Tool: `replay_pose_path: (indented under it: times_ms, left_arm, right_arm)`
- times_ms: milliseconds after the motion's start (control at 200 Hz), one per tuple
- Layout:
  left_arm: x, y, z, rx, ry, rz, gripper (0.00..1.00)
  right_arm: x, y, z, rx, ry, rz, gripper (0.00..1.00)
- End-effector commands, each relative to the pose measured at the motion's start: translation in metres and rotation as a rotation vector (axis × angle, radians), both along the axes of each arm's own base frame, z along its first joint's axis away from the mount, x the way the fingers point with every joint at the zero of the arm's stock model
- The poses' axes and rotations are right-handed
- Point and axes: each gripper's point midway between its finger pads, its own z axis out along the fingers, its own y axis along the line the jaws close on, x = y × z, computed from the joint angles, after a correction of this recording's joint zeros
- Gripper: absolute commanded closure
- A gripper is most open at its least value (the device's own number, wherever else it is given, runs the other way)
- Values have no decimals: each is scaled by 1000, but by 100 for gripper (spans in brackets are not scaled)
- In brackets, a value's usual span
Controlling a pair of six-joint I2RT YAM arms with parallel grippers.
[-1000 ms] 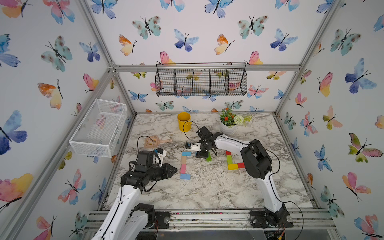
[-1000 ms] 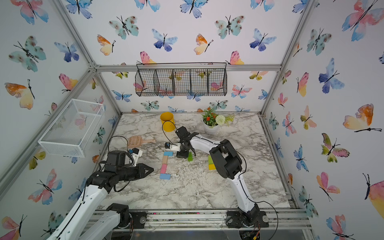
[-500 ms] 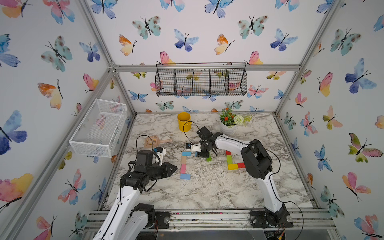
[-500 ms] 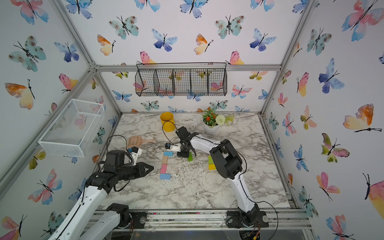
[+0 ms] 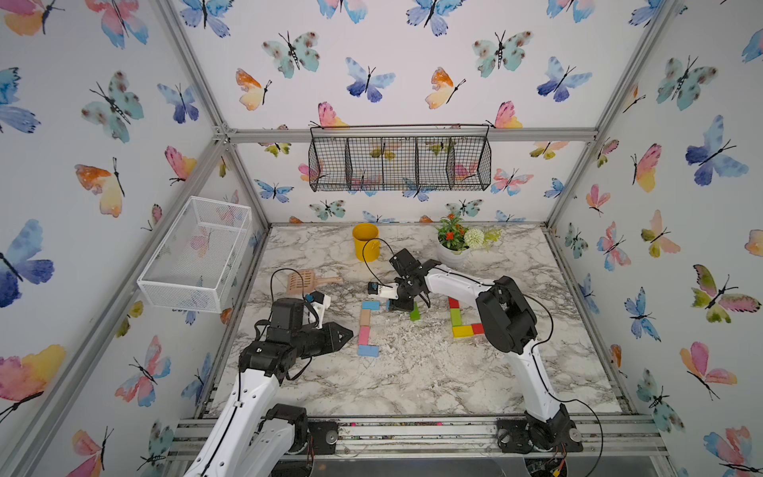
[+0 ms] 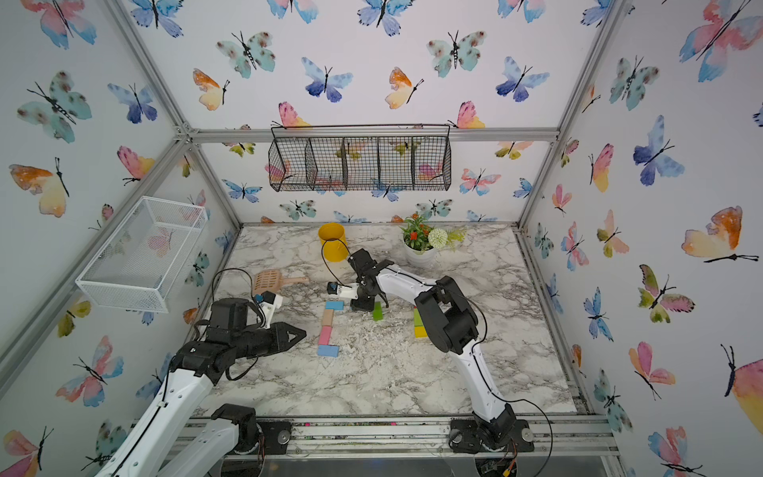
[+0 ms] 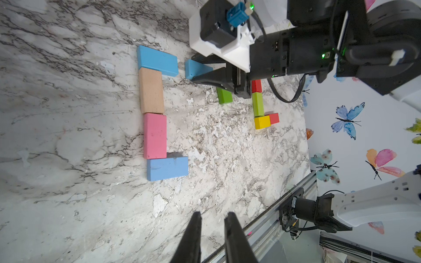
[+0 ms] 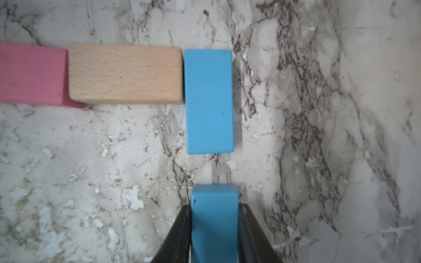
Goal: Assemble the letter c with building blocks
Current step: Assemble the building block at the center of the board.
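A line of building blocks lies mid-table: a light blue block (image 5: 370,305) lying crosswise, then tan (image 5: 365,317), pink (image 5: 363,335) and a blue block (image 5: 368,350) crosswise at the near end. My right gripper (image 8: 214,206) is shut on another light blue block (image 8: 214,218), low over the marble, a short gap from the crosswise light blue one (image 8: 208,100). In both top views it stands just right of the line's far end (image 6: 363,306). A green block (image 5: 414,312) lies beside it. My left gripper (image 7: 213,214) hovers left of the line, jaws slightly apart and empty.
A second group of red, green and yellow blocks (image 5: 462,331) lies right of the right gripper. A tan scoop (image 5: 303,281), a yellow cup (image 5: 365,242) and a flower pot (image 5: 454,247) stand farther back. A white wire basket (image 5: 198,252) hangs on the left wall.
My right gripper's jaws have closed onto the light blue block. Both arms have stayed almost where they were.
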Motion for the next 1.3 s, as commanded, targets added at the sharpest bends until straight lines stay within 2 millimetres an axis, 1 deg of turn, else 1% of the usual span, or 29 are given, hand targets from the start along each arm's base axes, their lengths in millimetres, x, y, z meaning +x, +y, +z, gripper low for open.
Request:
replay_pose_path:
  times_ms: [0,140,410,1006,1221,1276,1296]
  left_arm:
    - [-1,-4,2,-15,-13,-25,78]
    - [-2,-4,2,-20,-11,-24,78]
    - [-2,-5,2,-22,-10,-25,78]
    - [-1,-5,2,-24,-6,-29,78]
    - [-1,-5,0,-22,-2,-27,78]
    - [-1,-6,0,-24,0,-29,78]
    - [-1,-6,1,-24,0,-29,78]
  right_arm:
    - [-16,1,-21,-38,64,26,72]
    - [-19,4,-27,-53,64,31,72]
    - [-17,13,-23,-34,61,24,72]
    - [-17,15,-22,-40,53,45,71]
    - [-18,15,-26,-53,55,56,71]
    - [-19,15,-26,-56,53,57,69]
    - [-18,15,-26,-57,50,57,66]
